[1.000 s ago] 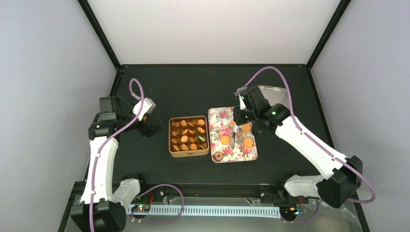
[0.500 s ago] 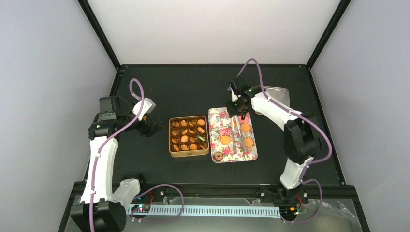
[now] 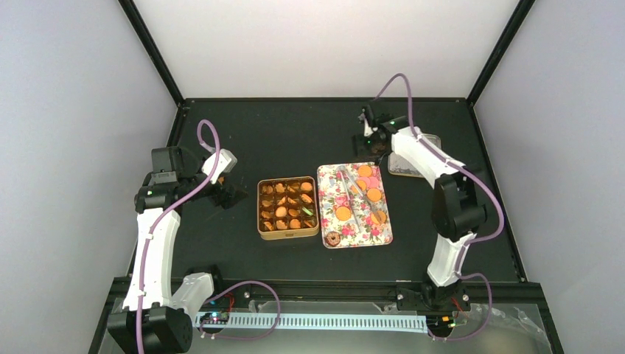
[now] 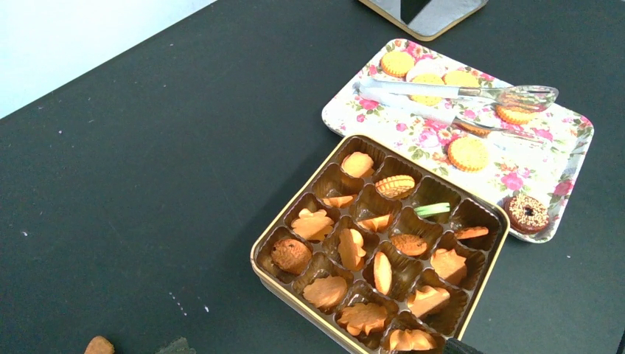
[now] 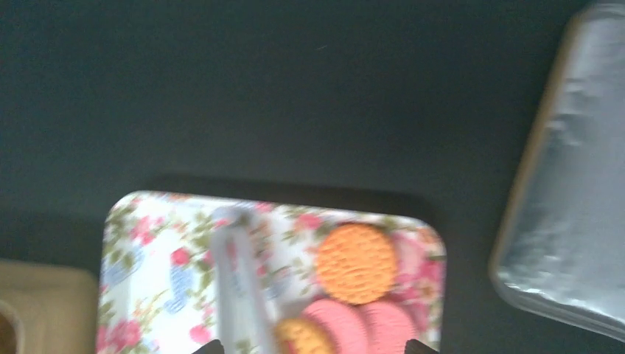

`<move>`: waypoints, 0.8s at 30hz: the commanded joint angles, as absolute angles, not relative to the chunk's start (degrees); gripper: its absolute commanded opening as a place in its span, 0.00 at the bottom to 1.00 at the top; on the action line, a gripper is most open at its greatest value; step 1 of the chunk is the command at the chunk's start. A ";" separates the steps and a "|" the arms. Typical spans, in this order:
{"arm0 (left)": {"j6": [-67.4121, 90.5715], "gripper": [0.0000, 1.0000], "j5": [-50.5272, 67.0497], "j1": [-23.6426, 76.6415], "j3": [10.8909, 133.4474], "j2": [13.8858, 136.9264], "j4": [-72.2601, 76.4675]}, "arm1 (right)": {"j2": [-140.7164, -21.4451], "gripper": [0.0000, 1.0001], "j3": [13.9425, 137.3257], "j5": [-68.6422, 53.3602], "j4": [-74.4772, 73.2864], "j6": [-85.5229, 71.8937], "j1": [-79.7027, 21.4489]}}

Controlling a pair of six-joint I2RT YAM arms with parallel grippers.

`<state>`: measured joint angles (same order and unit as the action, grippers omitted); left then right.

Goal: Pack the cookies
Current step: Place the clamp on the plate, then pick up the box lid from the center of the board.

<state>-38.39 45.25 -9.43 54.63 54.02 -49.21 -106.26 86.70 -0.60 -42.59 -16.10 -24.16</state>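
Round orange cookies (image 3: 343, 213) lie on a floral tray (image 3: 329, 184) with pink ones (image 5: 372, 324) and a brown ring-shaped one (image 4: 528, 212). Metal tongs (image 4: 442, 92) rest loose across the tray. Left of it, a square gold tin (image 3: 287, 234) holds orange cookies and a green one (image 4: 431, 209) in brown cups. My right gripper (image 5: 313, 348) hovers open above the tray's far edge, its fingertips wide apart and empty. My left gripper (image 3: 223, 193) hangs open left of the tin, holding nothing.
A tin lid (image 3: 420, 166) lies silver side up at the back right, partly under the right arm. A small orange crumb (image 4: 98, 345) sits on the black table near the left gripper. Black frame rails border the table.
The right gripper has opened and let go of the tongs, which now lie on the tray. The right arm has pulled back toward the far edge. The left arm has not moved.
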 commanded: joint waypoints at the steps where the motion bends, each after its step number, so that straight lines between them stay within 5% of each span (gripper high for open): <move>1: -38.51 0.90 45.58 -10.13 54.72 53.88 -48.16 | -105.86 0.61 89.33 5.07 -43.42 -16.29 -17.01; 24: -38.53 0.90 45.09 -10.16 54.32 53.21 -48.62 | -129.62 0.46 105.50 9.06 -49.83 -16.73 -10.76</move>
<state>-38.41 45.19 -9.43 54.24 53.69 -49.25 -128.66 104.40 7.57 -48.58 -16.43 -10.85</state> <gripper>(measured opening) 0.902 0.478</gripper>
